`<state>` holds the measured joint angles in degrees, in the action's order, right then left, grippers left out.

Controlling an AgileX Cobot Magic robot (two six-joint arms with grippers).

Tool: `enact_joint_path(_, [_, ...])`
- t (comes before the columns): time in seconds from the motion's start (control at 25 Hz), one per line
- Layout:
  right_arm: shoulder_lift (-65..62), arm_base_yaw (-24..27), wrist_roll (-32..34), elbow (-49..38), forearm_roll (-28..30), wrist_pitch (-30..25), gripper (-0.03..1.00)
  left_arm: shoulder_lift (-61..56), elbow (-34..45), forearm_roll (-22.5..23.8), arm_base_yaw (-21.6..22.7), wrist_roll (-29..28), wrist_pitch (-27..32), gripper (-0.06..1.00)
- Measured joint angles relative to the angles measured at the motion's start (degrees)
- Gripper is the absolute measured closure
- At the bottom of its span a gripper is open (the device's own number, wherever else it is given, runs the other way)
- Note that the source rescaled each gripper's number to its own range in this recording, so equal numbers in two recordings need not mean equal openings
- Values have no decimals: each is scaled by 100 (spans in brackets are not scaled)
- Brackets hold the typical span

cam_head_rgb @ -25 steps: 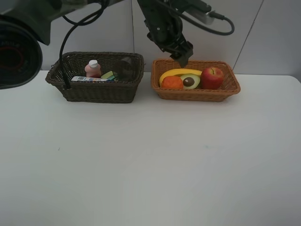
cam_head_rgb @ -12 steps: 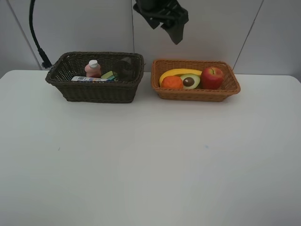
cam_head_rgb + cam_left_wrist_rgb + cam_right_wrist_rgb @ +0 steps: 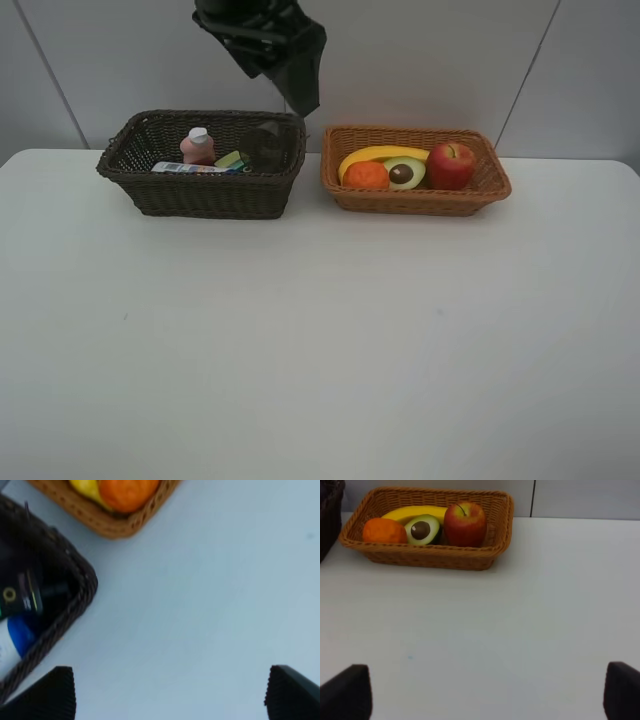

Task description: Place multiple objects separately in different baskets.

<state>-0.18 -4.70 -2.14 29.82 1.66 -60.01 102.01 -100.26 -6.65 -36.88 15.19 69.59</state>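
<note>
Wicker, dark brown basket (image 3: 200, 165) sits left of the tan basket (image 3: 415, 172). Left gripper (image 3: 170, 692) gapes above them; only the right wrist view shows the right gripper (image 3: 487, 692), likewise spread.

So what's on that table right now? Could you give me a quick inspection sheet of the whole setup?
Surface: white table, bare in front of the baskets.
Job's things: dark basket holds pink bottle, white bottle and more I cannot tell apart; tan basket holds banana, orange, avocado, apple.
Clutter: nothing seen.
Hands: left hand open, empty, above the baskets' gap; right hand open, empty, over bare table.
Cables: nothing seen.
Surroundings: plain grey wall panels.
</note>
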Motion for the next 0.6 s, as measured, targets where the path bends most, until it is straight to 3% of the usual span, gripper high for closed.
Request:
enact_joint_path(0.24, [0,0,0,0,0,0,-1,-1687,2012,86,248,-99,6,-6])
enact_joint_path(0.6, [0,0,0,0,0,0,-1,-3879,4295,302,367,-300,10,-6])
